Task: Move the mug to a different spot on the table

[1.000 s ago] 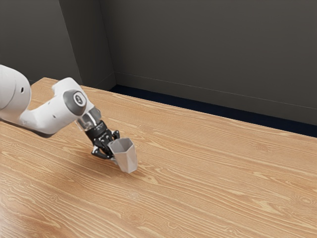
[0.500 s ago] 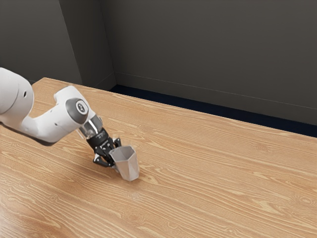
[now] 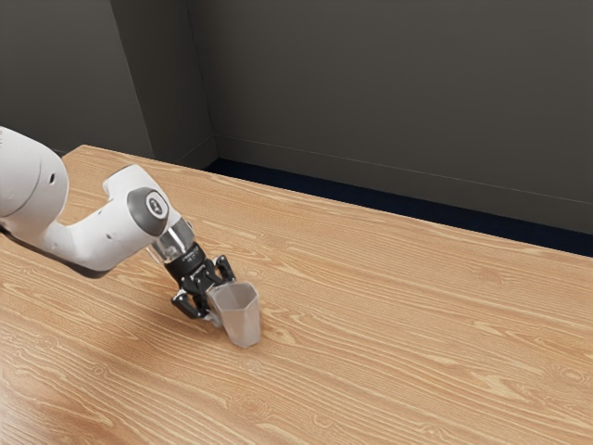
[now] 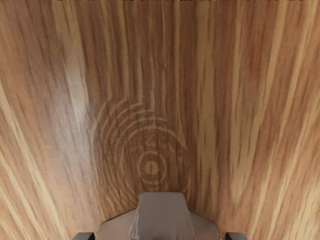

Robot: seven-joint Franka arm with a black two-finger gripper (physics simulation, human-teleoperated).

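The black pincer (image 3: 217, 297) is open around the grey faceted mug (image 3: 241, 317), its two fingers no longer gripping the rim side nearest the white arm (image 3: 102, 222). The mug is standing upright just beyond the fingertips, its base on the wooden table (image 3: 417, 306). In the wrist view, only part of the mug (image 4: 160, 217) shows, at the bottom edge between the fingertips, with a ringed knot (image 4: 151, 167) in the grain just ahead.
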